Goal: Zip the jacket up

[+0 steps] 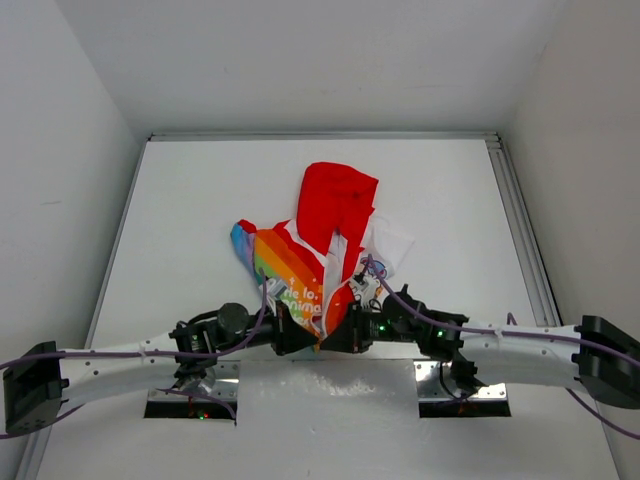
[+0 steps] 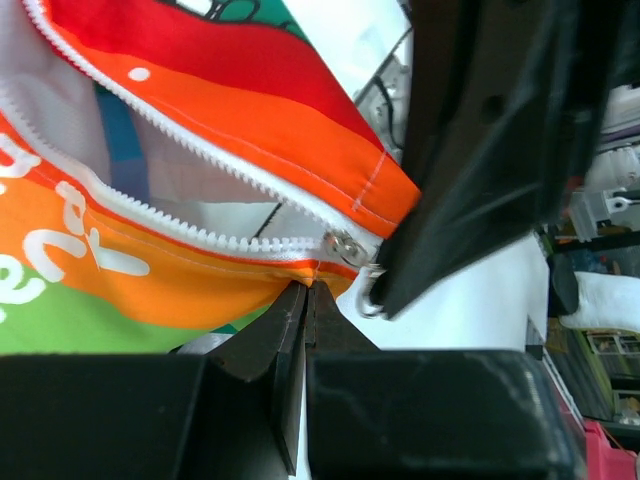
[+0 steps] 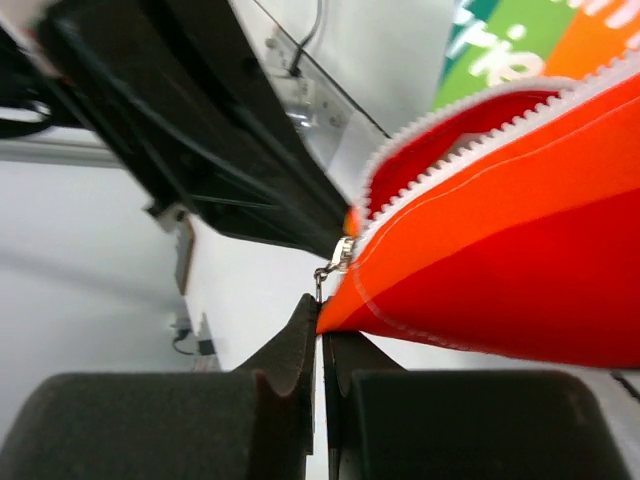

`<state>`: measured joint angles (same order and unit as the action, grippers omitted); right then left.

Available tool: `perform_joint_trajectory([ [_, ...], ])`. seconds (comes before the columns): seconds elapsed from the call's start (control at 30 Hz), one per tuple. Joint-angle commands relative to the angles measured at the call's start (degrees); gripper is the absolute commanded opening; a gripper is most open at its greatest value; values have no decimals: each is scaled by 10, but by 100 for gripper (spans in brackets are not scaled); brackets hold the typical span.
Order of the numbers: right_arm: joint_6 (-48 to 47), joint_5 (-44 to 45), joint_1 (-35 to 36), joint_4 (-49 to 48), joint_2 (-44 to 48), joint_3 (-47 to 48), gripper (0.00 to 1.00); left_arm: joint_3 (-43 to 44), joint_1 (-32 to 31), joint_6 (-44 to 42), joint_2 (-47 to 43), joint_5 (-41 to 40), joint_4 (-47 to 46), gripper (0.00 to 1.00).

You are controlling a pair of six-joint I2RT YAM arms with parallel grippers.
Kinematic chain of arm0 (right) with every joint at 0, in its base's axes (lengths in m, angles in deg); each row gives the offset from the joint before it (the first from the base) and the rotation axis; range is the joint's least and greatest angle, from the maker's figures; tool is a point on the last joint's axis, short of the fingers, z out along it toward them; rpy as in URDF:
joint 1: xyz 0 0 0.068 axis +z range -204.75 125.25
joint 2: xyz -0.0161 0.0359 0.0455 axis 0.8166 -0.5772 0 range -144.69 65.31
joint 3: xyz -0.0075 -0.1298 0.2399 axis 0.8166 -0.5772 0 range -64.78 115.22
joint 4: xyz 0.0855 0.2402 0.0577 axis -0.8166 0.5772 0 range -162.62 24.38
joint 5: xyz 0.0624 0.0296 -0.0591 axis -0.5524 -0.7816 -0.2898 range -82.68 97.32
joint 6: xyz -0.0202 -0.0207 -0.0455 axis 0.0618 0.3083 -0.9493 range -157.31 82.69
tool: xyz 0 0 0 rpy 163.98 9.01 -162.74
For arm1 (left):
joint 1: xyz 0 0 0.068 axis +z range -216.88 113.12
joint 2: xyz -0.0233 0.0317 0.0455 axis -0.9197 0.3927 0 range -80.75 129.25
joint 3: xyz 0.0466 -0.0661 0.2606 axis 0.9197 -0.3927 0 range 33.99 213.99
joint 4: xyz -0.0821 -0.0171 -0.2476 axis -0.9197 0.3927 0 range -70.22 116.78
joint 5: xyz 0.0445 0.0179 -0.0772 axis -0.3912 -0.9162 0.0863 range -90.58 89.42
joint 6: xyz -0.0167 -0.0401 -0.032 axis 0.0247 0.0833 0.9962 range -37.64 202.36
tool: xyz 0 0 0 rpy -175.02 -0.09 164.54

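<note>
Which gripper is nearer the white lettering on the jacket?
Left. The left gripper pinches the jacket hem on the panel bearing the white lettering; the right gripper pinches the zipper's pull tab.

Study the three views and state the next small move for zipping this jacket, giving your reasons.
Probably the right gripper should draw the pull tab up along the zipper while the left gripper holds on: the right one pinches the tab and the left one the bottom hem of the jacket, the slider sits at that end, and the teeth above lie apart.
</note>
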<state>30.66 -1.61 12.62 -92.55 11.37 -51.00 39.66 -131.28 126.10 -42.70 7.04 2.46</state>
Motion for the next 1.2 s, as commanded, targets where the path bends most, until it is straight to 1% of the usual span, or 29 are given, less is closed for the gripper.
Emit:
perform_joint_trajectory([
  [0.0,35,-3,5,-24,9,43,0,17,-3,-13,14,-19,15,0],
  [0.1,68,19,5,-16,1,58,0,7,-4,-13,26,-18,3,0],
  [0.2,120,63,0,-48,-20,56,0,7,-9,-21,26,-8,-3,0],
  [0.3,155,77,-25,-86,-41,56,0,-11,-14,-16,1,-16,-2,0],
  [0.43,163,116,-45,-90,-71,69,0,-12,-13,-26,-39,-8,24,0],
  [0.5,168,119,-60,-100,-85,76,0,-13,-13,-28,-55,-8,33,0],
  [0.63,187,117,-77,-96,-133,98,0,-4,-13,-43,-51,4,44,0],
  [0.67,195,95,-87,-130,-165,94,0,-4,-14,-45,-45,7,41,0],
  [0.77,222,78,-102,-182,-225,87,0,-9,-13,-45,-30,20,26,0],
  [0.93,213,80,-134,-210,-273,97,0,-10,-15,-51,-17,32,19,0],
  [1.03,197,102,-154,-198,-272,102,0,-4,-15,-56,-15,35,22,0],
  [1.07,193,102,-160,-220,-273,100,0,4,-15,-60,-10,35,27,0],
  [1.13,159,112,-170,-221,-265,99,0,5,-14,-57,-3,21,30,0],
  [1.17,159,112,-172,-217,-265,99,0,7,-15,-57,-3,21,30,0],
])
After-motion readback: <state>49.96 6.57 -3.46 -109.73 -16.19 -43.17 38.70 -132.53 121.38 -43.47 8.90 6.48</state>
